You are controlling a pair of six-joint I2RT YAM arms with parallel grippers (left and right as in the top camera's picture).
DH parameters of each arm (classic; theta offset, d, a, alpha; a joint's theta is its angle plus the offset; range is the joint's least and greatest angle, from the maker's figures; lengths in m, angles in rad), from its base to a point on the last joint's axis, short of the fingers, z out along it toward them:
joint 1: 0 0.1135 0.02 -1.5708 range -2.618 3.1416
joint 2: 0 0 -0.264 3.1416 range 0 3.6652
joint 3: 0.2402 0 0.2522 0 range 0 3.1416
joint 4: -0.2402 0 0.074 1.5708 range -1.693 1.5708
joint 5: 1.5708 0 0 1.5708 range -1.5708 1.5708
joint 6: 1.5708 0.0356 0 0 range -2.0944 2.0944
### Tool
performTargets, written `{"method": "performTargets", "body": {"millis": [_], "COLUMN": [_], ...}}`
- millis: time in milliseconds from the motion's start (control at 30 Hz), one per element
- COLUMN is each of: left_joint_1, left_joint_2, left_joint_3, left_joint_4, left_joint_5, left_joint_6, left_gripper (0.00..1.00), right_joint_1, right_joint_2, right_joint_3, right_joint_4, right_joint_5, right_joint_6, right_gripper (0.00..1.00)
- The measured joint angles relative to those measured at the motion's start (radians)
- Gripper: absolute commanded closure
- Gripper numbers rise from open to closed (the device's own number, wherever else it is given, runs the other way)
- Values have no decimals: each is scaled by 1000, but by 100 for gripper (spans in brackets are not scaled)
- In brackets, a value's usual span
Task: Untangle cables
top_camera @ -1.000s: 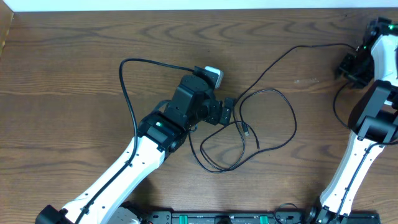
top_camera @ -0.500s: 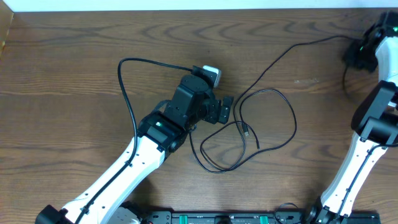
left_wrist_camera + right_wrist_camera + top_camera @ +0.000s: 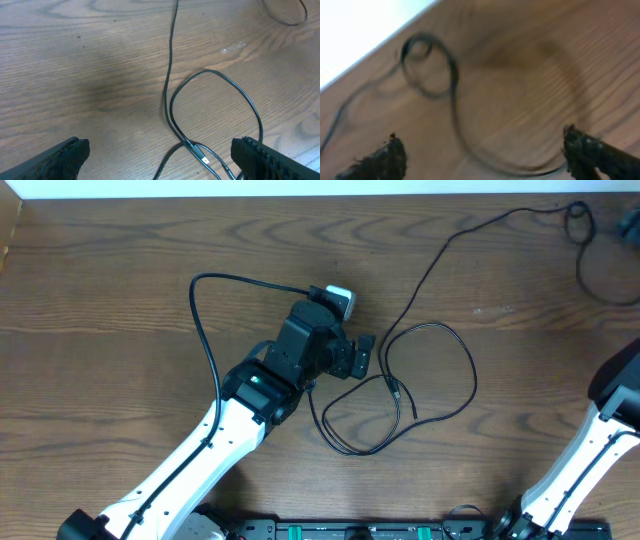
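Note:
Thin black cables (image 3: 470, 375) lie in loose loops on the wooden table at centre right. One strand (image 3: 450, 255) runs off to the far right corner and ends in small coils (image 3: 583, 220). My left gripper (image 3: 362, 358) is open and empty, just left of the loops. In the left wrist view its fingers (image 3: 160, 162) straddle two crossing strands (image 3: 170, 65) and a small plug (image 3: 205, 161). My right gripper (image 3: 485, 160) is open and empty above a blurred coil (image 3: 452, 75). It is out of the overhead view. No white cable shows.
The left arm's own thick black wire (image 3: 205, 330) arcs over the table's left half. The right arm's white link (image 3: 590, 460) rises at the right edge. The table's far edge (image 3: 300, 197) meets a white strip.
The right arm has swung up and right, its gripper leaving the overhead view. The long strand's end has moved with it to the far right corner. The left arm has not moved.

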Motion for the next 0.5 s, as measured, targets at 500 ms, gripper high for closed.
{"method": "performTargets", "body": {"millis": [500], "left_joint_1": [45], "left_joint_2": [-14], "left_joint_3": [-1], "left_joint_4": [-234], "left_joint_5": [-421], "left_joint_6": [-249], "left_gripper": [2], "right_joint_1": [351], "right_joint_2": [-31], "right_joint_3": [-3], "right_joint_4": [-561], "right_joint_5": [-395], "right_joint_6": [-56], "right_gripper": [38]}}
